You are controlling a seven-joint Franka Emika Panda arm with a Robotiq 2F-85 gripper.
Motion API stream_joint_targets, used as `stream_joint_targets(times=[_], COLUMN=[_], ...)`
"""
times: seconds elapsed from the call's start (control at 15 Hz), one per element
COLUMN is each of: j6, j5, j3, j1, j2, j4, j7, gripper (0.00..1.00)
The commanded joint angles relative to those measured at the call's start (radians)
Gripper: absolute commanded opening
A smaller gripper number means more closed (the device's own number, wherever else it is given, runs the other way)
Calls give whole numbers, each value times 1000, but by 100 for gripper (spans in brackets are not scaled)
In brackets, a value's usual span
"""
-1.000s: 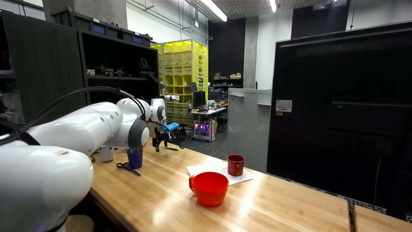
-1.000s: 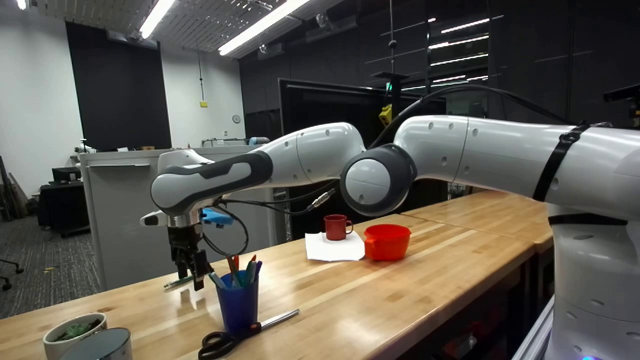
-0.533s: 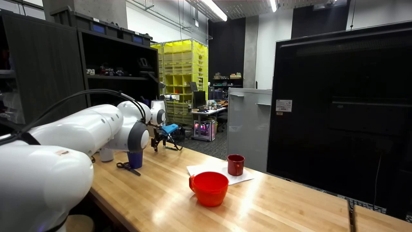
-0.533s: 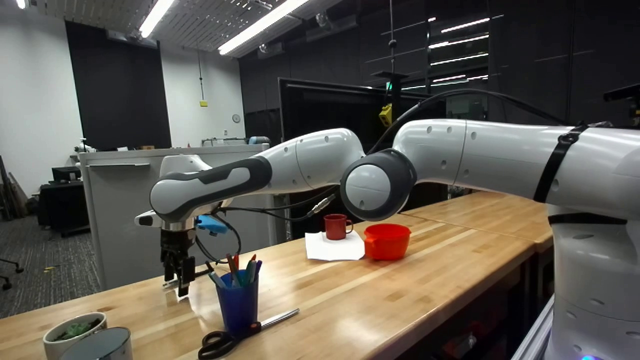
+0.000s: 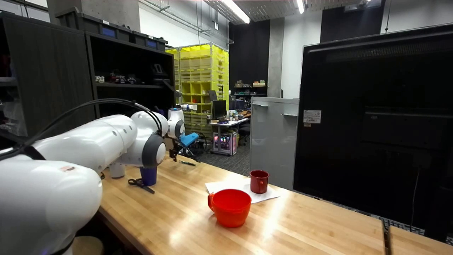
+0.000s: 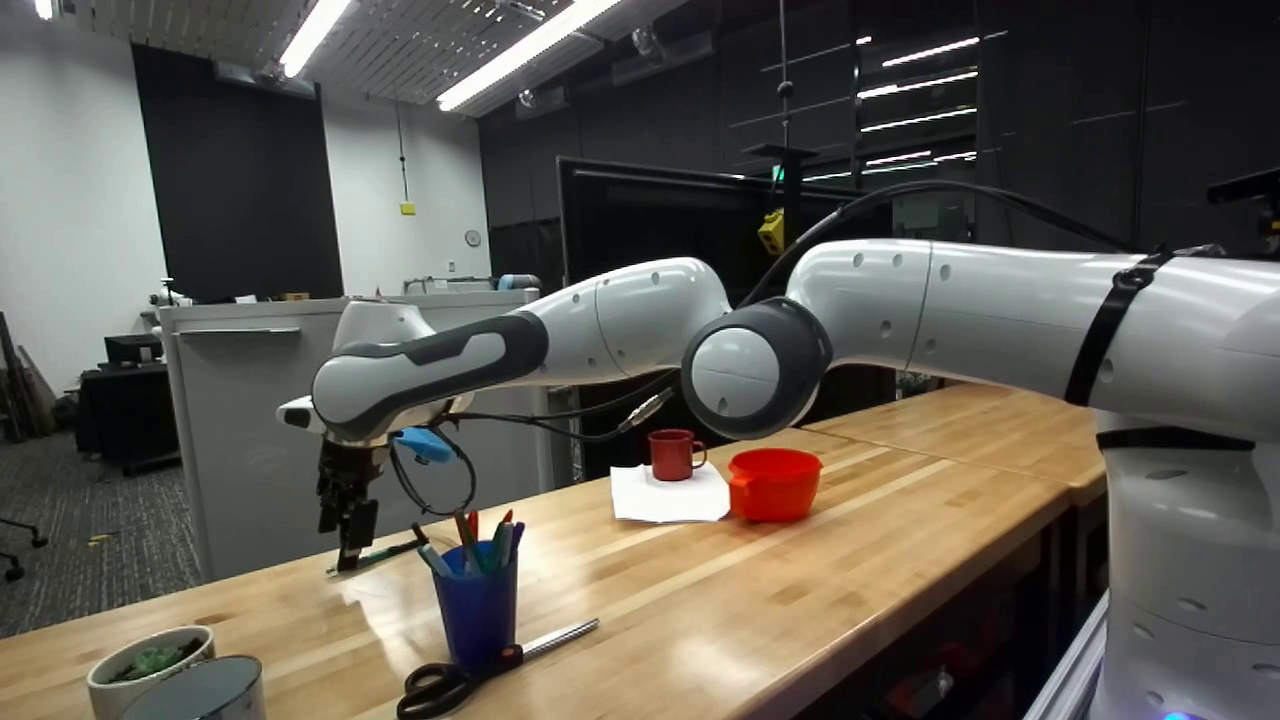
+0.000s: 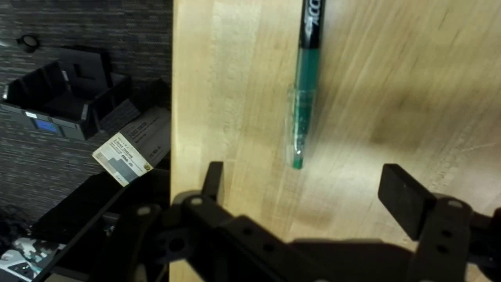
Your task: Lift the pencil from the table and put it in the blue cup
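The pencil, a slim green and black pen with a clear cap, lies flat on the table in the wrist view (image 7: 307,70) and in both exterior views (image 5: 187,163) (image 6: 375,556). My gripper (image 7: 303,174) is open above the table, its fingers (image 7: 405,197) wide apart with nothing held. The green cap end points into the gap, just ahead of the fingertips. In an exterior view my gripper (image 6: 340,548) hangs low by that end of the pencil. The blue cup (image 6: 480,620) stands upright nearer that camera, holding several pens; the arm hides its top in an exterior view (image 5: 148,176).
Scissors (image 6: 470,680) lie at the blue cup's base. A plant pot (image 6: 150,670) and a grey mug (image 6: 200,690) stand close by. Farther along are a red bowl (image 5: 231,209) and a dark red cup (image 5: 259,181) on white paper (image 5: 221,186). The table edge (image 7: 175,98) runs beside the pencil.
The gripper has moved away from the blue cup toward the cap end of the pencil and turned about its upright axis. It dipped, then rose slightly. The pencil lies where it was.
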Motion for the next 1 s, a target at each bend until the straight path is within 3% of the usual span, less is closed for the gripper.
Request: stream_joint_targets(times=[0.0, 0.07, 0.13, 0.2, 0.33, 0.4, 0.47, 0.53, 0.6, 0.67, 0.73, 0.8, 0.87, 0.93], j6=[0, 52, 54, 3, -22, 20, -43, -65, -41, -116, -96, -179, -167, -205], j5=[0, -12, -15, -13, -20, -25, -29, -33, -36, -42, -40, -46, -42, -46], j3=[-32, -35, -45, -54, -70, -77, -82, -87, -97, -97, -100, -95, -91, -92], j1=[4, -6, -7, 1, 2, -4, 3, 3, -1, 7, 6, 13, 10, 13], j2=[55, -6, -5, 58, 58, -7, 57, 54, -15, 47, -28, 35, -41, -46], j4=[86, -31, -34, 79, 77, -45, 72, 69, -54, 63, -64, 55, -73, -77], j7=[58, 81, 94, 97, 112, 122, 117, 115, 116, 102, 90, 68, 45, 27], gripper=[100, 100, 100, 100, 100, 100, 100, 100, 100, 100, 100, 100, 100, 100])
